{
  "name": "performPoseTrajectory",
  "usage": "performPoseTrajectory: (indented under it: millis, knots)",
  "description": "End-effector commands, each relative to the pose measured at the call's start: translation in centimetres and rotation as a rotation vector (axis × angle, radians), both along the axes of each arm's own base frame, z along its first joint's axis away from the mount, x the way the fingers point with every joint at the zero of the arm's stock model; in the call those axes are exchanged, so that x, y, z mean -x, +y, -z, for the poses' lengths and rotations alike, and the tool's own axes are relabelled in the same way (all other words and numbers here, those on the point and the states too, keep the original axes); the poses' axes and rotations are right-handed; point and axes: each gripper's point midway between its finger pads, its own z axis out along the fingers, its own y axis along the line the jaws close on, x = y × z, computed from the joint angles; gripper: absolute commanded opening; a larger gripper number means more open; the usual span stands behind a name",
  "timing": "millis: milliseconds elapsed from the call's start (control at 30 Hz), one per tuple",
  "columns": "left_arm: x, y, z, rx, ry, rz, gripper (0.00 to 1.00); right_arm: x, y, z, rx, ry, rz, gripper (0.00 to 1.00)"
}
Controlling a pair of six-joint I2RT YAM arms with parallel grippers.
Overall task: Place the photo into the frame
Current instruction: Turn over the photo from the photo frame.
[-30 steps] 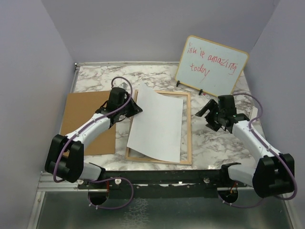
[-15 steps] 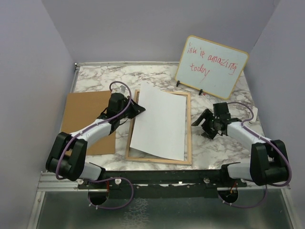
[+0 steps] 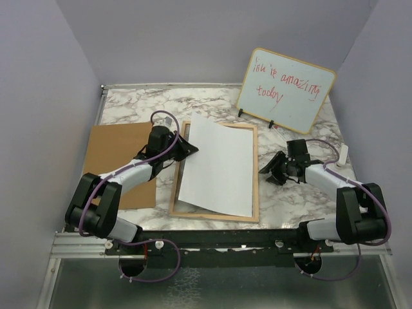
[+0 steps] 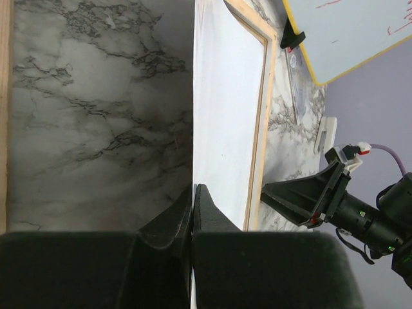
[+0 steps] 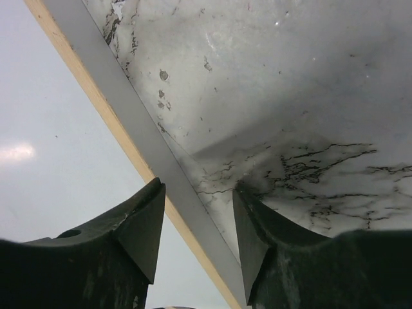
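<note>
Seemingly face-down photo (image 3: 219, 167), printed side hidden, frame (image 3: 257, 174) partly covered

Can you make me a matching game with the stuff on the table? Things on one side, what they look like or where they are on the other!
Things:
1. photo
2. frame
3. whiteboard
4. brown board

Clues:
A. stands at the back, red writing
B. pinched by the left claw
C. plain, far left
D. light wood rails, lying flat

Pairs: 1-B, 2-D, 3-A, 4-C
</note>
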Motion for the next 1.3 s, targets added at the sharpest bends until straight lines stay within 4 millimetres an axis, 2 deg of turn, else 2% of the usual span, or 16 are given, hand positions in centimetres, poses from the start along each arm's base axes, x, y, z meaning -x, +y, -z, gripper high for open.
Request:
performPoseTrajectory:
  millis: [0, 200, 433, 500, 567, 700, 833, 1000, 1100, 1267]
  knots:
    - [0.0, -0.4, 0.4, 0.020, 0.014, 0.022, 0.00, 0.5, 0.5, 0.9, -0.030, 0.029, -0.027, 0.48]
    - [0.3, 0.3, 1.0, 0.028, 0.047, -0.037, 0.00, 0.4, 1.1, 0.8, -0.054, 0.021, -0.058, 0.45]
    - [0.6, 0.1, 1.4, 0.021, 0.051, -0.017, 0.00, 0.6, 1.5, 1.3, -0.076, 0.039, -0.079, 0.40]
    - [0.6, 0.2, 1.5, 0.017, 0.047, -0.019, 0.04, 0.6, 1.5, 1.3, -0.075, 0.041, -0.079, 0.40]
    - [0.6, 0.5, 1.5, 0.008, 0.042, -0.030, 0.12, 0.7, 1.5, 1.4, -0.075, 0.044, -0.078, 0.40]
    - [0.7, 1.0, 1.9, -0.018, 0.049, -0.047, 0.35, 0.7, 1.5, 1.3, -0.075, 0.048, -0.074, 0.41]
    - [0.1, 2.9, 1.4, -0.139, 0.028, -0.110, 0.57, 0.6, 1.3, 1.2, -0.065, 0.043, -0.070, 0.42]
    - [-0.5, 6.2, 0.7, -0.325, 0.009, -0.196, 0.75, 0.8, 1.0, 1.3, -0.050, 0.044, -0.059, 0.43]
    - [-0.6, 7.1, 0.8, -0.399, 0.017, -0.197, 0.87, 0.7, 0.8, 1.2, -0.037, 0.045, -0.055, 0.43]
    - [-1.0, 9.2, 0.4, -0.530, 0.012, -0.226, 0.99, 0.2, 0.3, 0.4, -0.003, 0.031, -0.050, 0.43]
